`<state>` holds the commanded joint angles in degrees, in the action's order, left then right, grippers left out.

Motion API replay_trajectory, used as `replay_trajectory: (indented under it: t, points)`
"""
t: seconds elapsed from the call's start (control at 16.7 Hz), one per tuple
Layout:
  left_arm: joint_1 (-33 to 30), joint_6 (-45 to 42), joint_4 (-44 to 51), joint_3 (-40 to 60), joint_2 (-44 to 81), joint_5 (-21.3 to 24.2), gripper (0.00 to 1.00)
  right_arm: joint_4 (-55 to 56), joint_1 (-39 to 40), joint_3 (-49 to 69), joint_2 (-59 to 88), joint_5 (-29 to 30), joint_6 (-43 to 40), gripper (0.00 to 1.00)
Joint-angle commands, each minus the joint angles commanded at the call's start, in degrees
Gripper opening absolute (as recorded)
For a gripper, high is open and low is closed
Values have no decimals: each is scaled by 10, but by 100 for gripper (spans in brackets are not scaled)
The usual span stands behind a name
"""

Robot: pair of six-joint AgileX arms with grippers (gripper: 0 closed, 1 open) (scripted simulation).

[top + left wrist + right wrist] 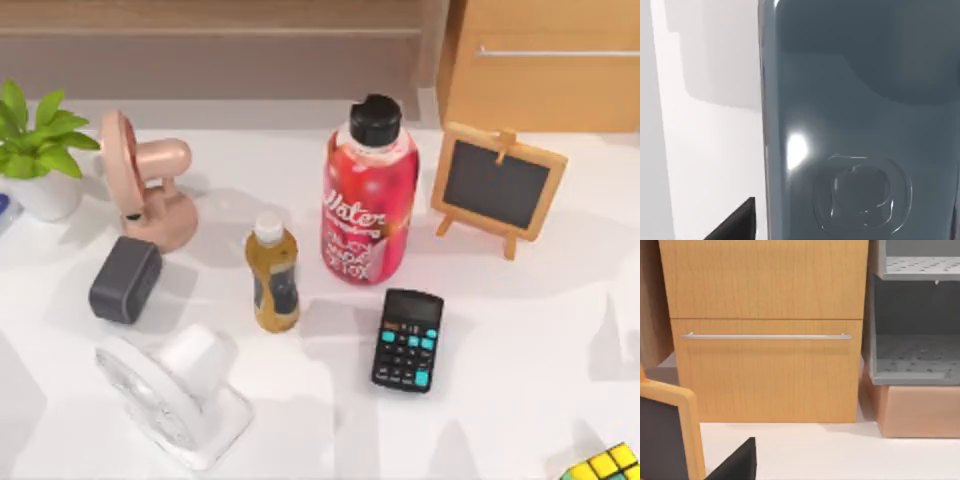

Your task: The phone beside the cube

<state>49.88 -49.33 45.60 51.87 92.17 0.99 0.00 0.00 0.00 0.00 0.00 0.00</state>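
- My left wrist view sat close over the phone (860, 125)
- Cube (605, 464) lay at the table's (520, 330) near right corner
- I couldn't tell either gripper's jaw state

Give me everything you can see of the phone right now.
The phone shows close up in the left wrist view: a flat slab with a glossy dark grey-blue face and a thin pale rim along one long edge. A raised rounded-square ring is embossed near one end, beside a bright glint. It lies flat on the white table. Nothing is seen touching it.
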Motion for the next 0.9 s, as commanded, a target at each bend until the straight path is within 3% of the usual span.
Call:
replay_trajectory:
  t: [0.48, 0.9]
  points:
    - [19, -19, 14, 21, 36, 1, 100, 0, 0, 0, 0, 0, 0, 100]
    - [20, -20, -80, -20, 89, 2, 100, 0, 0, 0, 0, 0, 0, 100]
